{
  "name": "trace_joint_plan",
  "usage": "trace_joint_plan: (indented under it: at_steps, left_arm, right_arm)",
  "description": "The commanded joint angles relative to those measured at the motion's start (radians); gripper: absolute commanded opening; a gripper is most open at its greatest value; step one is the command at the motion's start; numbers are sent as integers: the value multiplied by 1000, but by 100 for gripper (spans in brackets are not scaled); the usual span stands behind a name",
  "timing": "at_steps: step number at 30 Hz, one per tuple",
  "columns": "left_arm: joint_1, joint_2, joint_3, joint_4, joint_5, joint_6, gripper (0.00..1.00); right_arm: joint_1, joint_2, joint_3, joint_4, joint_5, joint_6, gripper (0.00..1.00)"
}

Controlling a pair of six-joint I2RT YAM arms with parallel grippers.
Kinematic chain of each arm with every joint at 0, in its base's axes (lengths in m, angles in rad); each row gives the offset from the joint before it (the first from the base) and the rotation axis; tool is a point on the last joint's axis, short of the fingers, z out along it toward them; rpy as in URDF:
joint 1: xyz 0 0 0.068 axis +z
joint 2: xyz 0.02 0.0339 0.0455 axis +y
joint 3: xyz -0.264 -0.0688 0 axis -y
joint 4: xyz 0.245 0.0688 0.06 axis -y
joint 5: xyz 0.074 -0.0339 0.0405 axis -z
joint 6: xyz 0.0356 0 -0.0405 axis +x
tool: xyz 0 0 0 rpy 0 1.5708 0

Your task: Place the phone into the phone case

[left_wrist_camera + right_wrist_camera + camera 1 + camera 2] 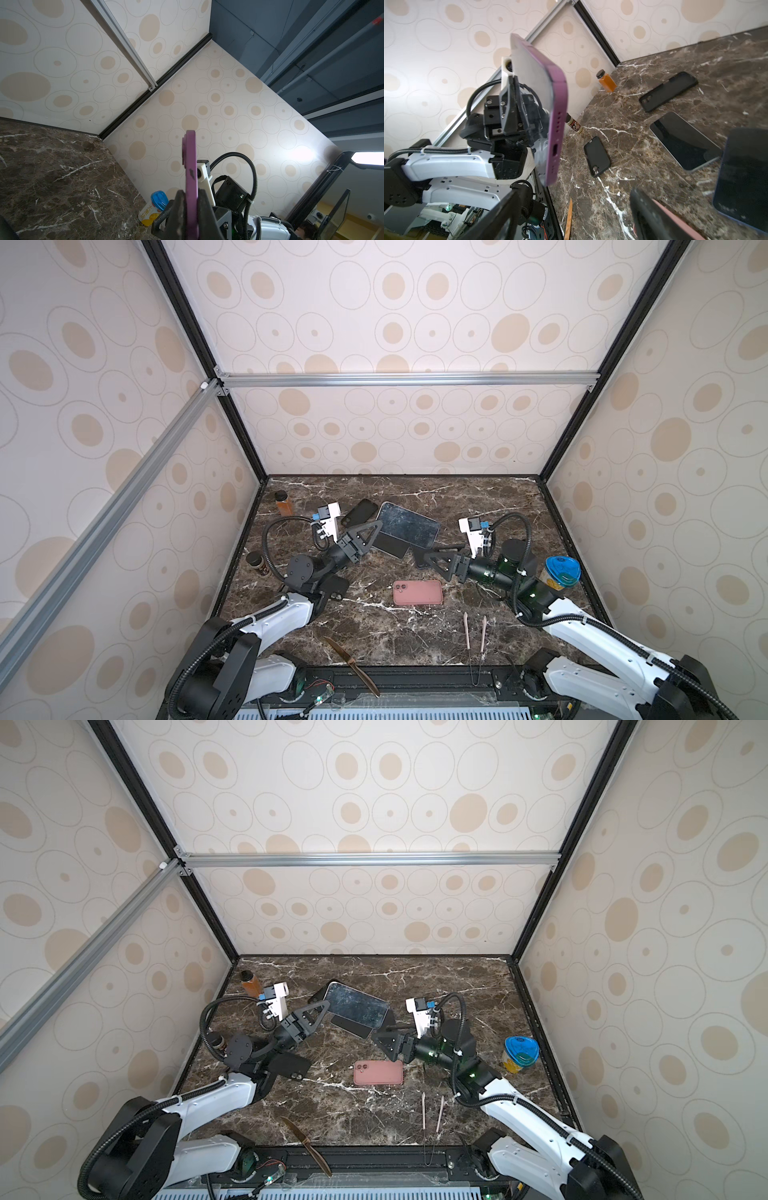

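My left gripper [374,531] [192,193] is shut on one edge of the purple phone [409,524] [357,1004] [556,116] and holds it off the table, screen up. A pink phone case [417,592] [378,1072] lies flat in the middle of the marble table, camera hole to the left. My right gripper [426,553] [575,193] stands open just right of the phone, nothing between its fingers. A dark blue flat slab [743,174] sits close outside one finger. Black cases lie at the back [359,512] and by the left arm [597,155].
A second phone [685,141] lies dark-screened under the held one. An orange bottle [284,502] and a small dark bottle [257,564] stand at the left wall, a blue-lidded cup [561,572] at the right. A wooden knife [351,664] and pink tongs [476,630] lie near the front edge.
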Motion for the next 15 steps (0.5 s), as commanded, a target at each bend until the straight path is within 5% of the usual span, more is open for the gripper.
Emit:
trace_joint_plan:
  at_steps: [1, 8, 15]
  left_arm:
    - [13, 5, 6, 205, -9, -90, 0]
    - [14, 4, 5, 219, -8, -98, 0]
    - [16, -1, 1, 221, -12, -97, 0]
  right_arm:
    - [-4, 15, 7, 158, -54, 58, 78]
    - [-5, 63, 29, 256, -46, 88, 71]
    - [-6, 132, 69, 363, -73, 137, 51]
